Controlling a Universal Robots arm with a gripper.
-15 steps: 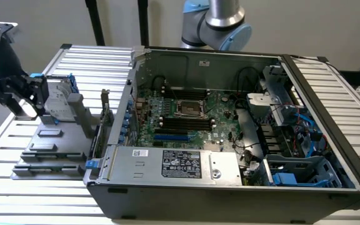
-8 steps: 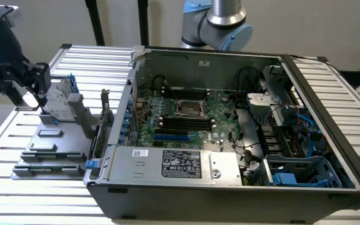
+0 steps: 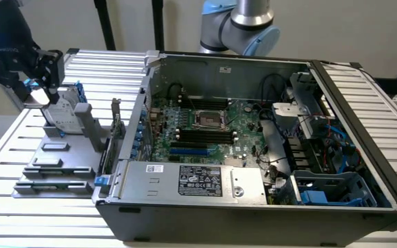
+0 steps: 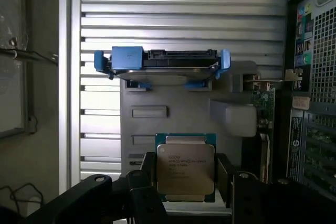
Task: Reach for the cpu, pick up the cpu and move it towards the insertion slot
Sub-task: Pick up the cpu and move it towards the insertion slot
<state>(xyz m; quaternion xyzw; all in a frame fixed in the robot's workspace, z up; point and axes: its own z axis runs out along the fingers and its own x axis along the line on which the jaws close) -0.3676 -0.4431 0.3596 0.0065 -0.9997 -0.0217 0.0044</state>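
Note:
The cpu (image 4: 185, 167), a small square chip with a silvery top and a printed label, sits between the two dark fingers (image 4: 148, 174) of my gripper (image 4: 185, 176), which is shut on its sides. In the exterior view my gripper (image 3: 39, 97) hangs at the exterior view's far left, above the grey fixture (image 3: 57, 155) and beside the upright hard drive (image 3: 64, 111), with the pale cpu (image 3: 39, 96) at its tip. The insertion slot (image 3: 208, 120), a shiny square frame with a dark centre, lies on the motherboard inside the open computer case (image 3: 254, 206), well to the exterior view's right of my gripper.
The hard drive with blue rails (image 4: 163, 61) stands in the fixture just beyond the cpu. The case's tall side wall (image 3: 140, 119) rises between the fixture and the motherboard. Black memory slots (image 3: 202, 137) and a power supply (image 3: 192, 181) lie near the socket. The slatted metal table (image 3: 19, 222) carries everything.

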